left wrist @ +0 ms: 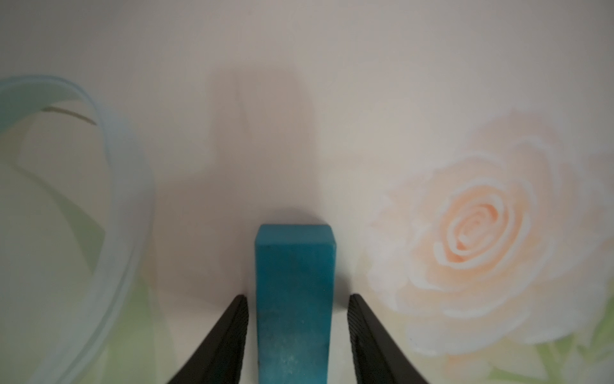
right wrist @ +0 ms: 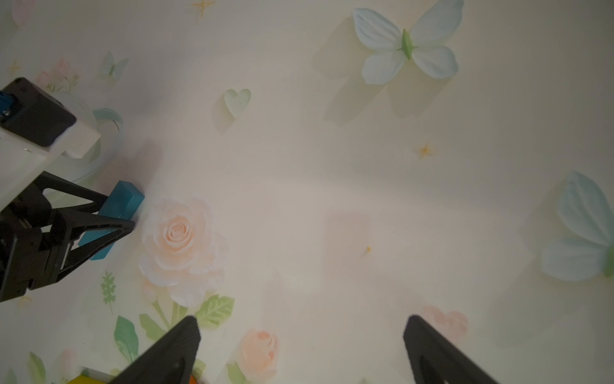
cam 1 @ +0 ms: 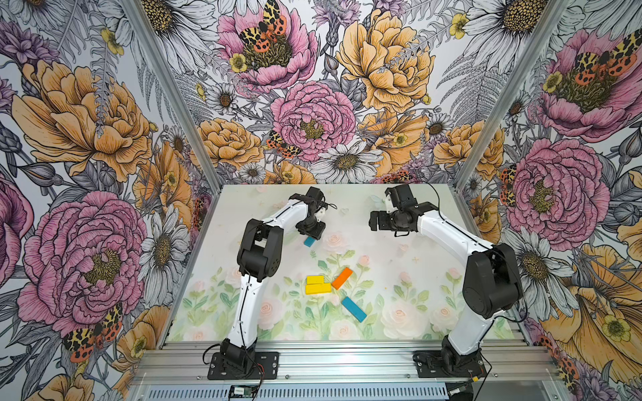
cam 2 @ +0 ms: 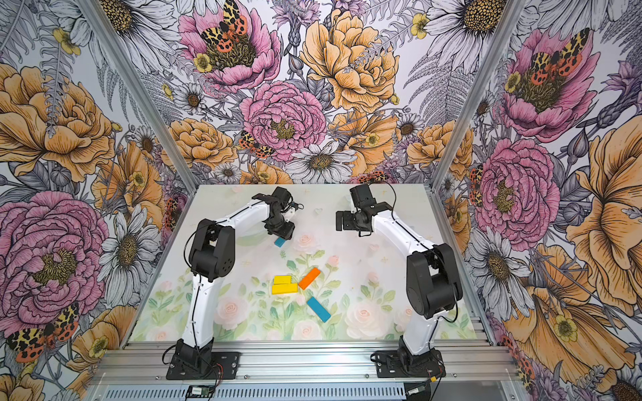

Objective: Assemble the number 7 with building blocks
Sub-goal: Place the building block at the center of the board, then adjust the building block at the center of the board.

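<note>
Ribbed black left fingers (left wrist: pixel 226 339) flank matte blue bar (left wrist: pixel 294 299).

Unassembled, flat: short yellow bar (cam 1: pixel 315 279) against long yellow bar (cam 1: pixel 318 288), orange bar (cam 1: pixel 342 278) slanted alongside, blue bar (cam 1: pixel 353 309) nearer, second blue bar (cam 1: pixel 309 241) farther.

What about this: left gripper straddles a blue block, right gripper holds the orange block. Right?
No: the right gripper is open and empty in the right wrist view; the orange block lies on the mat in both top views. The left gripper straddling the blue block stands.
</note>
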You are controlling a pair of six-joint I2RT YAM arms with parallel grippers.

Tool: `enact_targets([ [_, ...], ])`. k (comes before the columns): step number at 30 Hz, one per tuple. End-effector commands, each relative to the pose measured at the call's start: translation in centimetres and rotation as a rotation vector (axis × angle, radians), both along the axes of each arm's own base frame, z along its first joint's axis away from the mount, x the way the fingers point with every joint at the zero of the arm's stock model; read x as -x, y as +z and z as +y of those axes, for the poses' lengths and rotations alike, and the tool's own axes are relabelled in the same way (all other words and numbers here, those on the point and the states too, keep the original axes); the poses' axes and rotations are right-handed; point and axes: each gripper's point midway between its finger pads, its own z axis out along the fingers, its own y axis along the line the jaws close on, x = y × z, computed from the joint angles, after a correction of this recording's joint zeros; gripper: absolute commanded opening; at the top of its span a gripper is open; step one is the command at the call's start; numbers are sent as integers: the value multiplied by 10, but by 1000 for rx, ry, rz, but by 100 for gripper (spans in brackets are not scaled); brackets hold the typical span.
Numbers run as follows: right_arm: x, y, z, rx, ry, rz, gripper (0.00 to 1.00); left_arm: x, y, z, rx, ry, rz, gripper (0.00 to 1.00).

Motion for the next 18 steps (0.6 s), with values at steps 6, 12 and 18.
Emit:
enact_targets([
  [6, -5, -7, 8, -4, 0, 2, 99, -10, 35, -1, 71, 110, -45, 53],
  [12, -9, -5, 14, -15, 12, 0, 99, -9, 42, 2, 83, 157, -50, 54],
  [18, -7, -8, 16, -13, 16, 6, 99, -6, 46, 18, 66, 264, -44, 58],
])
